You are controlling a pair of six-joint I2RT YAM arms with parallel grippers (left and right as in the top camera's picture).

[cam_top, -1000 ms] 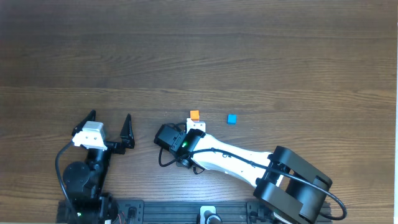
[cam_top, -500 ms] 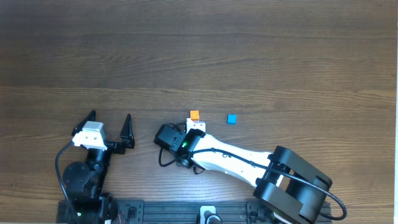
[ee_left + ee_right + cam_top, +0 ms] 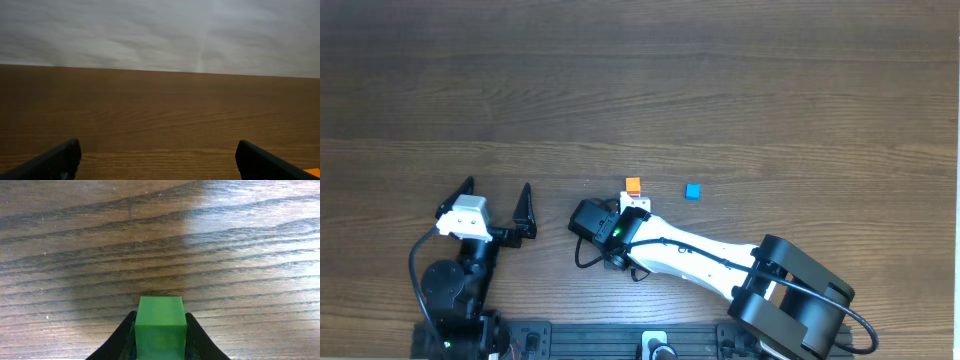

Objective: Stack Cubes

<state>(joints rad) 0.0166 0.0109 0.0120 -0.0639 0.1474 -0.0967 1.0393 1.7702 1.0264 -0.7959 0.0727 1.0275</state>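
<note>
In the right wrist view the right pincer [image 3: 160, 332] squeezes a small green cube [image 3: 160, 312] from both sides. The cube is smooth, with square edges. The table [image 3: 225, 240] is brown wood with dark wavy lines. The top view shows an orange cube [image 3: 633, 185] and a blue cube [image 3: 693, 191] lying on the table near each other, not touching. The left pincer [image 3: 498, 185] is wide open and holds nothing.

Fixed overhead, looking straight down on the wooden table [image 3: 720, 80]; left wrist level along it, right wrist close, tilted down.
</note>
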